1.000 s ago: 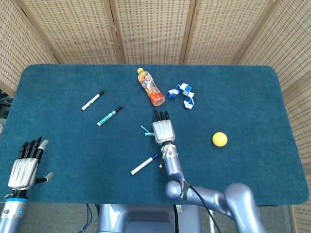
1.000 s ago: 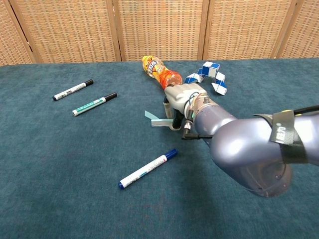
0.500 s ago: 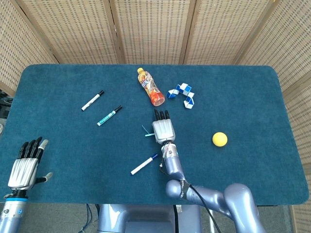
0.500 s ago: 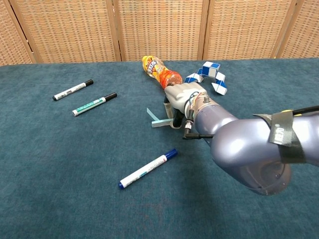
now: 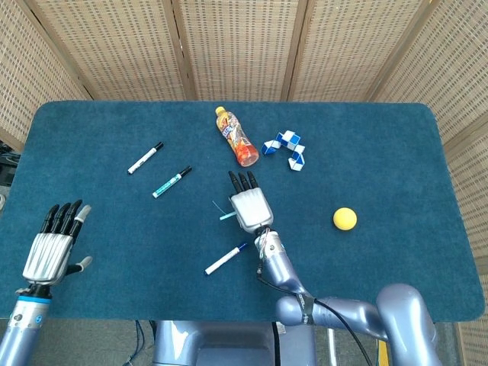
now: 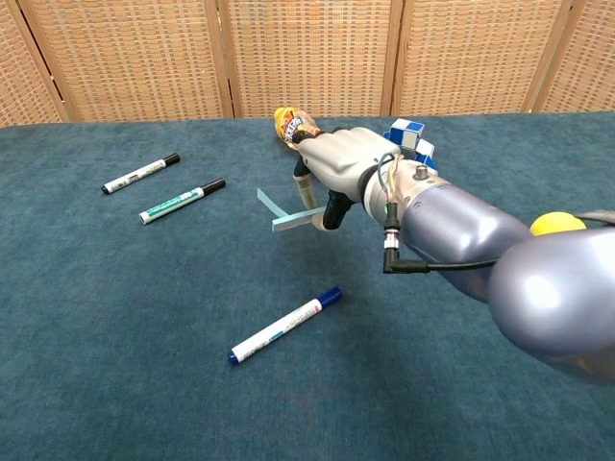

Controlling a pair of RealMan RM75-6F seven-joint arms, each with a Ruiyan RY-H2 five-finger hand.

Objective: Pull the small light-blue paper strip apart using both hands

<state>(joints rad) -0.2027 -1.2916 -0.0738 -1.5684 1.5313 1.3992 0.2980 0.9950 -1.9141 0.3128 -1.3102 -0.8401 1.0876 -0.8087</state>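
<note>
Near the middle of the frame, my right hand point(image 6: 336, 168) pinches one end of the light-blue paper strip point(image 6: 283, 216), which hangs clear of the bench point(image 6: 115, 317) with its free end bent and pointing toward the left of the picture. In the head view the strip point(image 5: 225, 213) shows just left of that hand point(image 5: 248, 207). My left hand point(image 5: 52, 253) sits at the lower left of the frame, fingers spread and holding nothing, well apart from the strip.

By my reckoning the task is partly done: the strip is picked up and held at one end, but the second hand has yet to take the free end, and the pull itself is still ahead. The strip looks whole.

Compared with a second ago, the strip has come up off the bench, where it lay beside my right hand, and that hand has risen and shifted a little toward the left of the frame. My left hand has also moved slightly up and inward from the lower left corner.

Around the strip lie a blue-capped marker point(image 6: 285, 325), two more markers point(image 6: 161, 187), a bottle point(image 5: 235, 136), a twist puzzle point(image 5: 284, 146) and a yellow ball point(image 5: 345, 219)
</note>
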